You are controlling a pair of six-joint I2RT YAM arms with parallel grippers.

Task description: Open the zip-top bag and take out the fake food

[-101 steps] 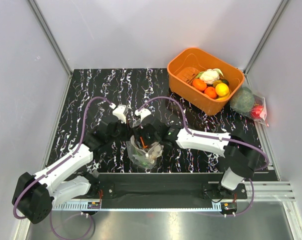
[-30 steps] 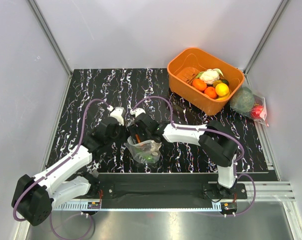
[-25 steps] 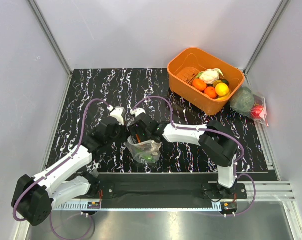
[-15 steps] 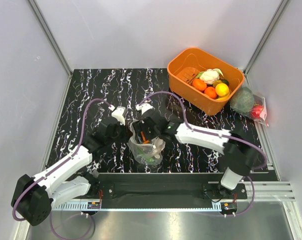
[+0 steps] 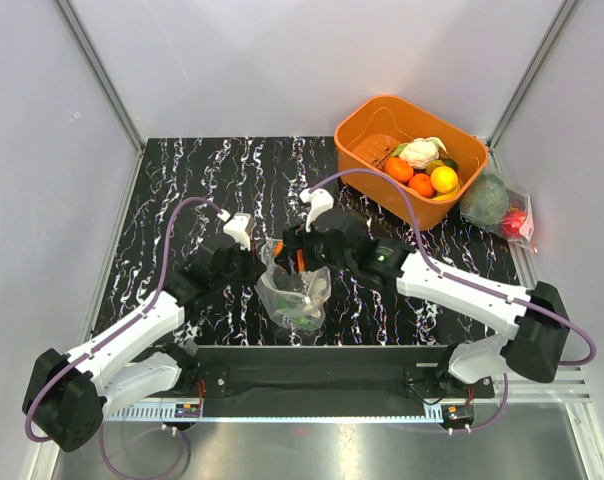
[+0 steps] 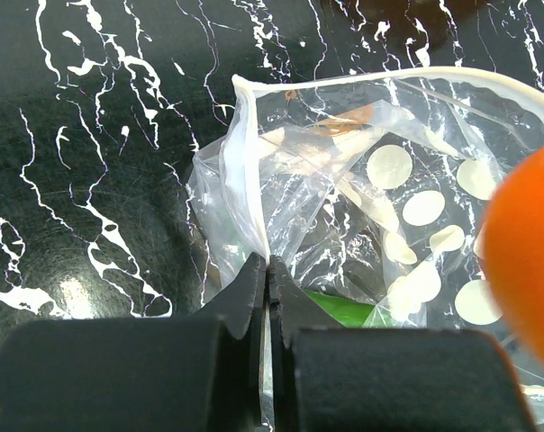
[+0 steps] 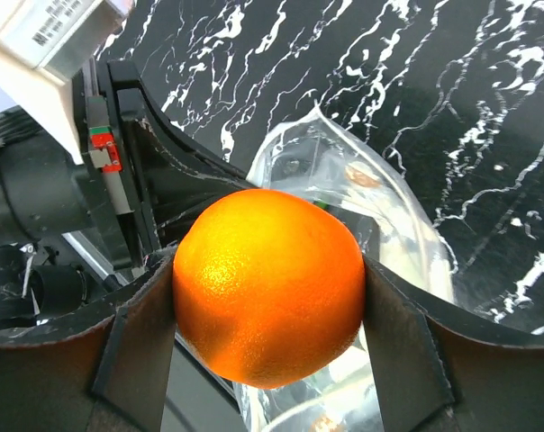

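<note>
Steadily lift the orange fruit (image 7: 265,270), clamped in the right pincer (image 7: 270,301), clear of the zip-top bag (image 6: 407,175) toward one o'clock, bracing with the left pincer (image 6: 267,272) pinched on its rim.

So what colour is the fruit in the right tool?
The fruit is orange; right wrist view shows it best.

Clear crinkled plastic zip-top bag (image 6: 380,207), glossy dimpled orange fruit (image 7: 267,283), polished black marbled tabletop (image 5: 212,170)
</note>
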